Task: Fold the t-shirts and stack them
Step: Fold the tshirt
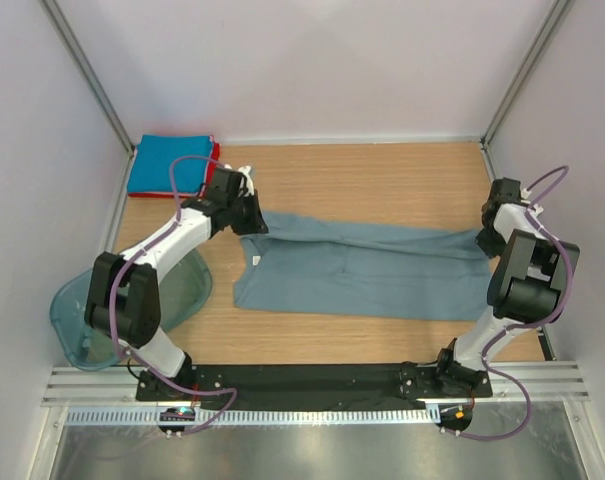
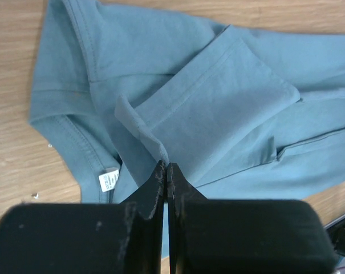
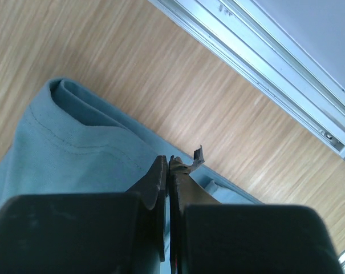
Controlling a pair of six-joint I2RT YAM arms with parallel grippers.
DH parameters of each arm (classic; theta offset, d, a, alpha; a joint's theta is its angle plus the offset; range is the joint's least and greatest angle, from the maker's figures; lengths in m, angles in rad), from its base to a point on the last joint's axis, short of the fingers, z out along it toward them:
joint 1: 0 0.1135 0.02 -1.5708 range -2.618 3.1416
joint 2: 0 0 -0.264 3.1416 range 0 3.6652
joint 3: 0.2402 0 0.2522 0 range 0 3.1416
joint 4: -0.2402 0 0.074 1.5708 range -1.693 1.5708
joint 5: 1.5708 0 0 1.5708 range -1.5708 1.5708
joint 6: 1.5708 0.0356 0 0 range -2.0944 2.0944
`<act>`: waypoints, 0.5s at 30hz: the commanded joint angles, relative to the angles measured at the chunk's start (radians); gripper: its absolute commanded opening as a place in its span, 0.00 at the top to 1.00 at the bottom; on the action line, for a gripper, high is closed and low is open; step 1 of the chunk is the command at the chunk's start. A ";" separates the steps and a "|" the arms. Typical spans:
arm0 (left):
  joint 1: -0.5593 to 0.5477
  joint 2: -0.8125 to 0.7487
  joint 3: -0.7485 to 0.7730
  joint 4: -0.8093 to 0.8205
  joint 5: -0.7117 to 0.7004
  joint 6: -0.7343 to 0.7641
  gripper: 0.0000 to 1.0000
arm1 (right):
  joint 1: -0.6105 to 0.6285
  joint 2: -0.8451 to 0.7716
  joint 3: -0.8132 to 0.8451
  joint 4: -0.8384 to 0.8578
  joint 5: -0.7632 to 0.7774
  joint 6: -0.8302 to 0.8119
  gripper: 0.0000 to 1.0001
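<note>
The grey-blue t-shirt (image 1: 362, 265) lies stretched crosswise over the middle of the wooden desk (image 1: 382, 180). Most of its cloth is flat on the wood, and its far edge runs in a line from one gripper to the other. Its small white neck label (image 2: 108, 180) shows at the left end, facing up beside a stitched hem. In the left wrist view a hemmed flap (image 2: 218, 97) of the same shirt is doubled over the body, and a soft ridge of cloth rises from it straight into the left gripper (image 2: 165, 166). That gripper's jaws are pressed together with the ridge pinched between them. At the other end the right gripper (image 3: 167, 162) is likewise closed tight, nipping the shirt's edge (a small strip of grey tape on the finger sticks out just past the fingertips), and a rolled fold of the cloth lies on the desk beyond it. An aluminium rail (image 3: 263, 63) crosses that view at the desk's border. In the far left corner of the desk, well apart from the spread shirt, the bright blue t-shirt (image 1: 167, 165) sits folded square on top of the red t-shirt (image 1: 216, 152), of which only a strip shows along the right side. A translucent teal tub (image 1: 77, 310) rests at the near left, partly under the left arm, its rim near the grey-blue shirt's left end.
</note>
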 commanded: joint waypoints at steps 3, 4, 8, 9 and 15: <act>-0.003 -0.053 -0.028 -0.049 -0.015 0.031 1.00 | -0.005 -0.109 -0.051 0.029 0.045 0.017 0.99; -0.003 -0.055 -0.030 -0.054 -0.017 0.033 1.00 | -0.005 -0.115 -0.057 0.026 0.048 0.019 0.99; -0.003 -0.063 -0.047 -0.068 -0.026 0.036 1.00 | -0.007 -0.135 -0.091 0.034 0.048 0.017 0.99; -0.003 -0.067 -0.054 -0.071 -0.026 0.036 1.00 | -0.007 -0.138 -0.097 0.035 0.048 0.019 0.99; -0.003 -0.053 -0.065 -0.083 -0.001 0.042 0.99 | -0.008 -0.155 -0.143 0.032 0.063 0.045 0.98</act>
